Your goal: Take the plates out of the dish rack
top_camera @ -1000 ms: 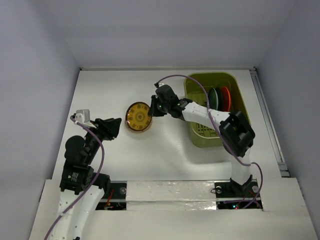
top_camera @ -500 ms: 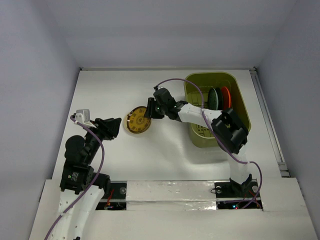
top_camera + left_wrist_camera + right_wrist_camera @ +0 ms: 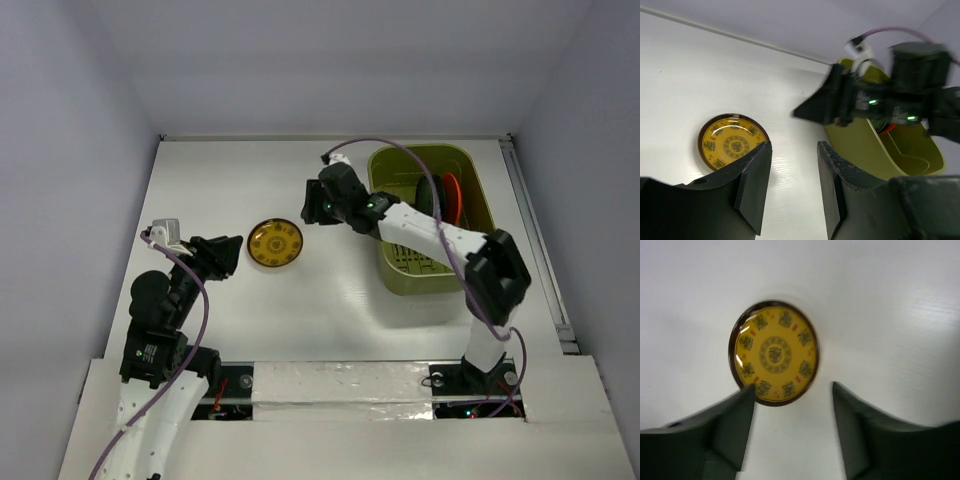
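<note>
- My right gripper [image 3: 312, 203] hangs above the counter [image 3: 330, 310], between the yellow patterned plate [image 3: 275, 243] and the dish rack [image 3: 400, 275]. Its jaws stand wide apart with nothing between them.
- In my right wrist view the plate [image 3: 774, 353] lies flat on the counter, just beyond my spread fingers [image 3: 735, 410], and nothing touches it.
- My left gripper [image 3: 228, 255] waits near the plate's other side. Its jaws are partly apart and empty, and it is pointed toward the plate and the rack.
- I judge that this plate is set down, so the step in hand is the trip to the rack for another.
- Plates stand on edge in the far part of the rack: a dark plate [image 3: 430, 195] and an orange-red plate [image 3: 453, 195] close beside it. My own forearm hides some of the rack, so I cannot tell how many are left.
- Next, my right arm must swing over the rack's rim and come down from above.
- The jaws should go astride one upright rim only. The plates stand close together, so the fingers need a careful line to avoid pinching two.
</note>
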